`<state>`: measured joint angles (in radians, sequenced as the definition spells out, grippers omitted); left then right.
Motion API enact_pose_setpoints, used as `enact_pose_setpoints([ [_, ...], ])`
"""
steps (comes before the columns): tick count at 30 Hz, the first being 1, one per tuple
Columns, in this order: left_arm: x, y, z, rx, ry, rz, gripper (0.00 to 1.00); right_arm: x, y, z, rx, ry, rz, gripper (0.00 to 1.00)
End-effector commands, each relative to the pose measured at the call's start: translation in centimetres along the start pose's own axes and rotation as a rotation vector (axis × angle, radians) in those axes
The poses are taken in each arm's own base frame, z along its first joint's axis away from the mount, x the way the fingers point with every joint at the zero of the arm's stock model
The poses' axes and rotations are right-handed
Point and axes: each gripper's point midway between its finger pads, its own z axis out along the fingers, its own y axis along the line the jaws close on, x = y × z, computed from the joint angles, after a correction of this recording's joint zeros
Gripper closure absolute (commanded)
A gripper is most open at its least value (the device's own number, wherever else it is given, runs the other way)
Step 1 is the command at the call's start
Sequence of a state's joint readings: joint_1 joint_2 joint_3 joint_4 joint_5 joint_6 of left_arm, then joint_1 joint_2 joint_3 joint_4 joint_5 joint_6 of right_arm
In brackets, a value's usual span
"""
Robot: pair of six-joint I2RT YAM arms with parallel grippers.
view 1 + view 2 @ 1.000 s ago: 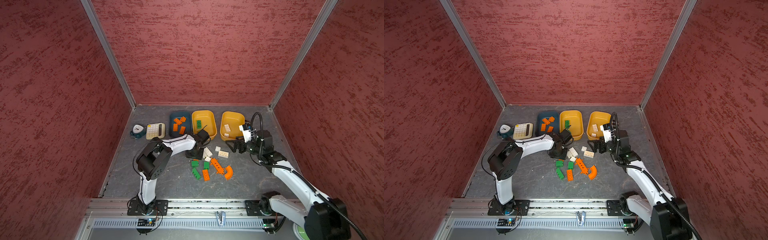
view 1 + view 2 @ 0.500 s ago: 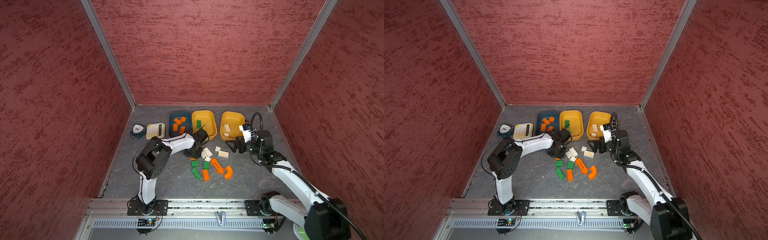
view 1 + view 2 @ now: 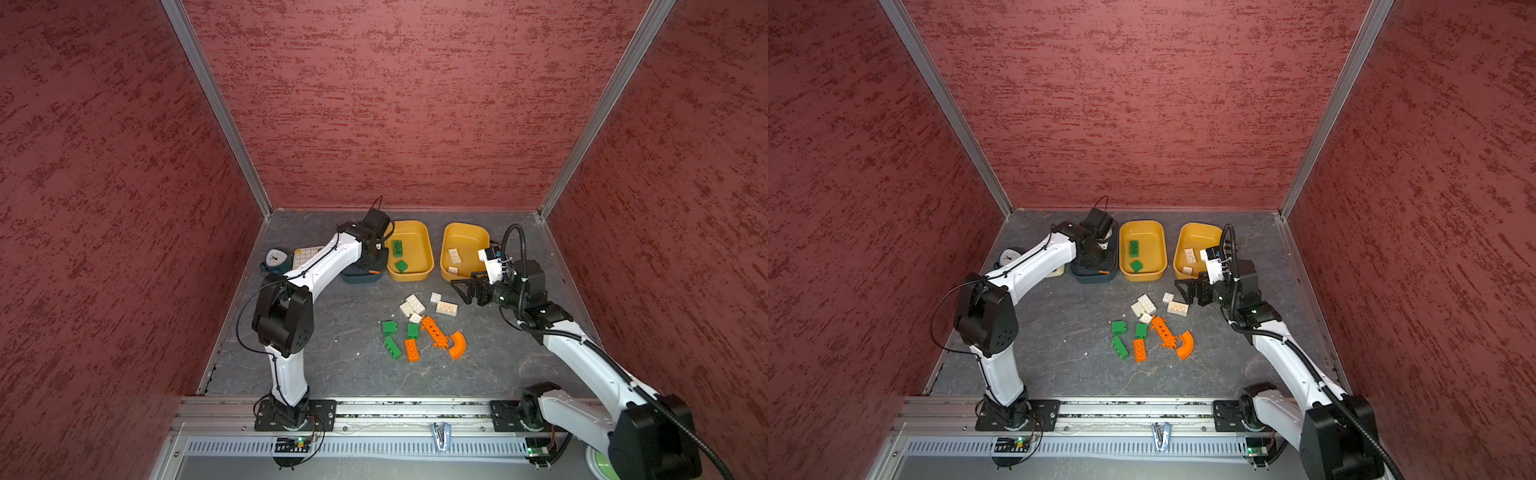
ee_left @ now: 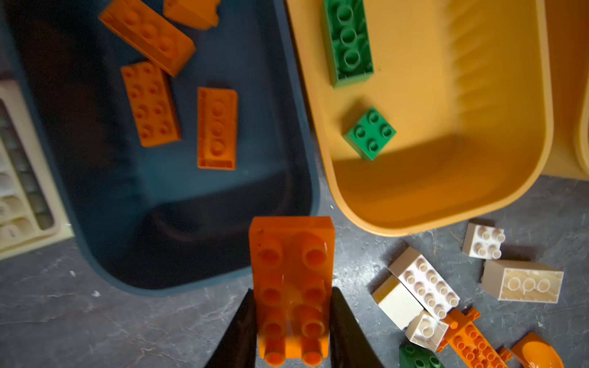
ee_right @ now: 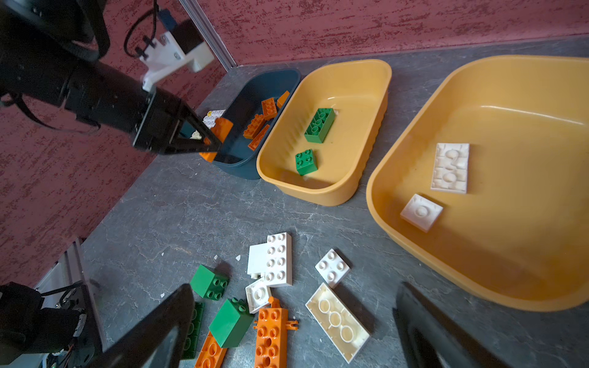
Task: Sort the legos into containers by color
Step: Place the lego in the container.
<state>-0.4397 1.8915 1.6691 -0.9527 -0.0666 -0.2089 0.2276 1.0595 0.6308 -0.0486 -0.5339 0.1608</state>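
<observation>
Left gripper (image 4: 293, 294) clamped on an orange lego (image 4: 291, 255) over the teal container (image 4: 191, 204)'s near rim. Right gripper (image 3: 461, 291) wide open, empty, beside loose white legos (image 3: 415, 303) on the tabletop (image 3: 332, 365)

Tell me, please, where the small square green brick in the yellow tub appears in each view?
Top view: the small green brick lies at the near end of the middle yellow tub.
Top view: same spot, same tub.
Left wrist: the brick sits in that tub, studs up.
Right wrist: the brick sits in that tub, by its near wall.
Shared landmark: the long green brick beside it in the tub, in all four views.
</observation>
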Motion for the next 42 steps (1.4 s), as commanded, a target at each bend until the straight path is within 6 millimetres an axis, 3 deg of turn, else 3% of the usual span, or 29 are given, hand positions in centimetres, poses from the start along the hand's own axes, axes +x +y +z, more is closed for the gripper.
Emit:
enact_pose_setpoints([
  [1,-1.6,2.1,1.4,-0.026,0.008,0.027,0.7,-1.2,0.7,0.0,-0.026,-0.031,-0.028,0.01],
  [10,-5.5,4.4,5.0,-0.013,-0.008,-0.008,0.7,-0.9,0.1,0.7,-0.016,-0.013,-0.015,0.01],
  [19,-6.7,1.9,8.3,0.153,0.027,-0.072,0.63,-0.5,-0.4,1.3,-0.007,0.001,-0.006,0.01],
  [23,-7.0,2.2,8.3,0.132,0.016,-0.089,0.46,-0.3,-0.5,1.2,-0.001,0.005,-0.007,0.01],
  [27,-7.5,2.1,5.9,0.114,-0.033,-0.081,0.39,-0.3,-0.5,1.0,0.002,0.006,-0.013,0.01],
  [30,-6.3,0.3,3.6,0.139,-0.035,-0.045,0.37,-0.3,-0.3,0.9,-0.005,0.002,-0.01,0.01],
  [34,-3.1,-2.4,1.2,0.173,-0.031,0.033,0.35,-0.1,-0.1,0.8,-0.016,0.001,-0.011,0.01],
  [42,6.0,-8.1,-1.0,0.306,0.026,0.35,0.32,-0.2,0.3,0.6,-0.03,-0.003,-0.024,0.01],
])
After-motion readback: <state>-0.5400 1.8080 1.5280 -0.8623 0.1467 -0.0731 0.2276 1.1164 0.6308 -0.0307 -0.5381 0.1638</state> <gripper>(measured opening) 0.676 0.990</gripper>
